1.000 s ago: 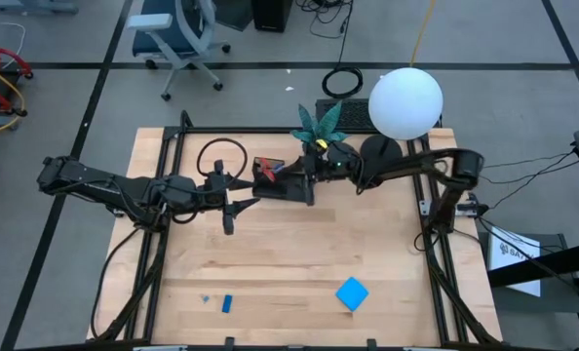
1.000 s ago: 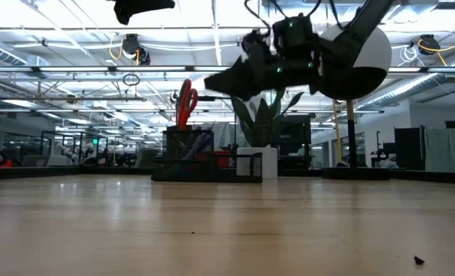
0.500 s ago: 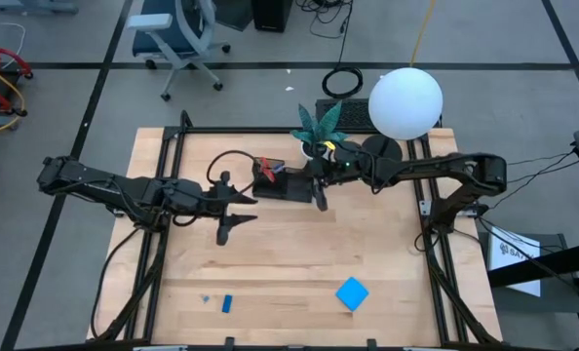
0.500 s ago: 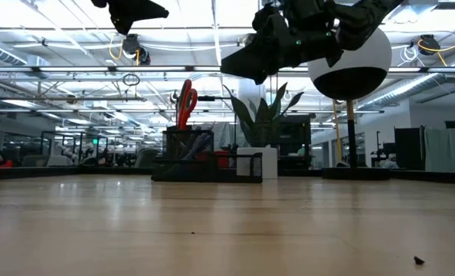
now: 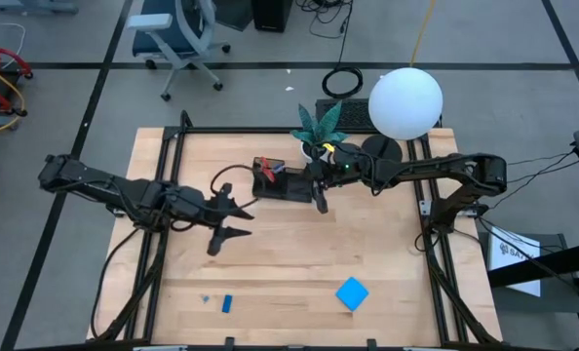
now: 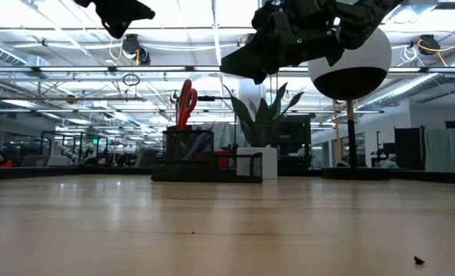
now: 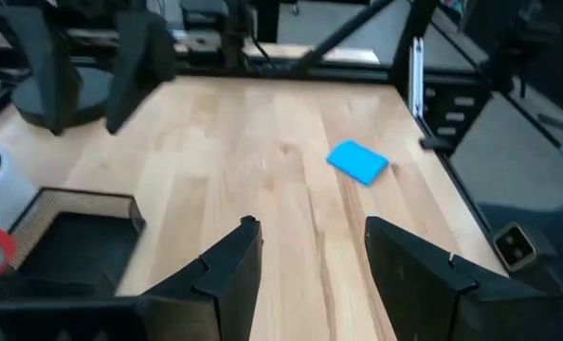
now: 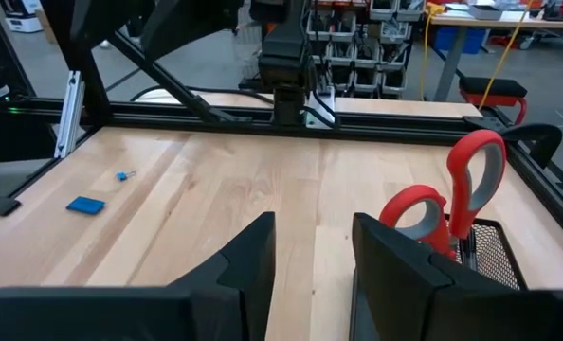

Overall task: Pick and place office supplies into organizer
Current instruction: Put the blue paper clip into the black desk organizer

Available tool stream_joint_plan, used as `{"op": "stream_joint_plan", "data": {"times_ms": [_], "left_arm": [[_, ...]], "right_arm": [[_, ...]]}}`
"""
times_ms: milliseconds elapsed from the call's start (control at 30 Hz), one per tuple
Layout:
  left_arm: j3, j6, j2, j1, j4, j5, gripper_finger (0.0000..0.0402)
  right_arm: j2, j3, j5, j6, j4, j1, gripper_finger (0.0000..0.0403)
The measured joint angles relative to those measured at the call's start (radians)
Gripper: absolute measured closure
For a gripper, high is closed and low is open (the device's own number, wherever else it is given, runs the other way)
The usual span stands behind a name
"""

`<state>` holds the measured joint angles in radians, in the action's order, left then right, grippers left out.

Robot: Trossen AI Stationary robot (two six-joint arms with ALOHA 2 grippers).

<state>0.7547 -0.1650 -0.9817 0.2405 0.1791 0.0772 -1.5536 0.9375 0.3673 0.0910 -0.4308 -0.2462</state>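
Observation:
The black mesh organizer stands at the table's far middle. The red-handled scissors stand upright in its taller section, handles up; they also show in the low view. The bright blue pad lies flat near the front right. The small blue eraser lies near the front left. My left gripper hangs open and empty above the table, left of and nearer than the organizer. My right gripper hangs open and empty just off the organizer's right end. No pens can be made out.
A white pot with a green plant stands just behind the organizer's right end, and a white globe lamp stands at the far right. A tiny blue piece lies beside the eraser. Bare wood lies between the organizer and the front edge.
My left gripper has moved away from the organizer toward the table's near edge, staying open. My right gripper has moved only slightly, staying by the organizer's right end, then held still. The scissors and organizer have not moved.

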Motion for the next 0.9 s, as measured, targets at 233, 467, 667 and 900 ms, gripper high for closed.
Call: {"op": "stream_joint_plan", "data": {"times_ms": [233, 467, 667, 900], "left_arm": [[0.000, 0.010, 0.000, 0.049, 0.029, 0.000, 0.0206], [0.000, 0.050, -0.021, 0.112, 0.057, 0.023, 0.0206], [0.000, 0.049, -0.101, 0.188, 0.144, 0.011, 0.0206], [0.000, 0.001, -0.217, 0.296, 0.233, -0.047, 0.0206]], "right_arm": [[0.000, 0.000, 0.001, 0.000, 0.002, 0.000, 0.0272], [0.000, 0.000, 0.001, -0.011, 0.002, 0.000, 0.0273], [0.000, 0.000, 0.001, -0.026, 0.002, 0.001, 0.0273], [0.000, 0.000, 0.002, -0.026, 0.002, 0.001, 0.0273]]}}
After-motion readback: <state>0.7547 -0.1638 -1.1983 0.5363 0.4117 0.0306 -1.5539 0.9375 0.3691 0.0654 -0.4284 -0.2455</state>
